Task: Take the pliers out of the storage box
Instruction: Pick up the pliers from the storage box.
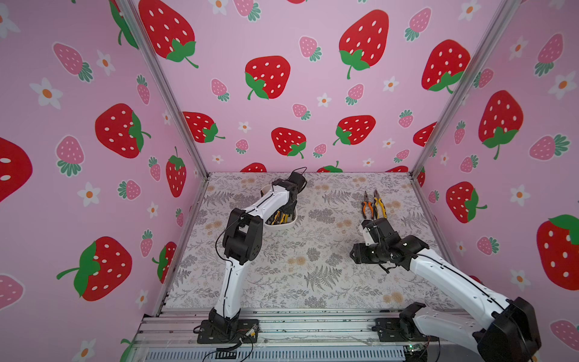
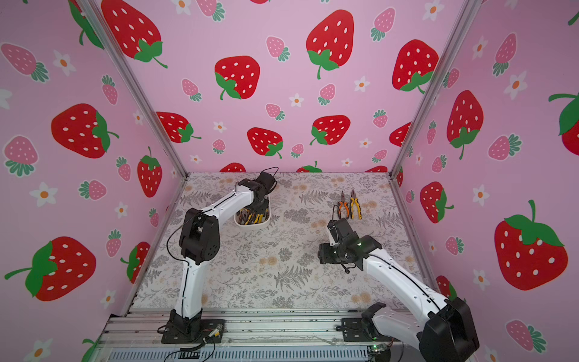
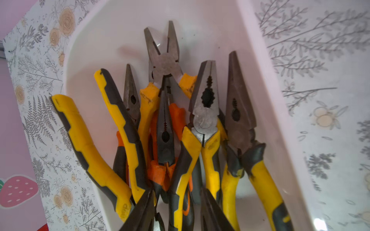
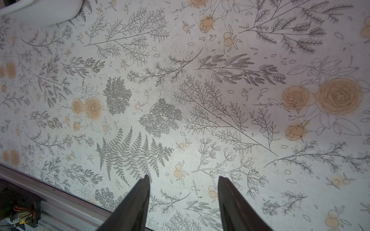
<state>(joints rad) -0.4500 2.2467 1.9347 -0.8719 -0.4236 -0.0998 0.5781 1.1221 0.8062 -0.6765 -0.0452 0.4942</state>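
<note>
table: a leaf-and-flower print is carried, and the storage box is borne on it.
storage box: white and shallow; it is partly covered by the left arm in both top views.
pliers in the box: heaped inside the storage box, noses mostly laid one way.
two pliers outside: laid side by side, well apart from the storage box, on the right arm's side.
left gripper: held over the storage box; handles are beneath its partly parted fingers; whether anything is gripped cannot be told.
right gripper: held over bare table, well apart from the storage box; fingers parted, nothing held.
</note>
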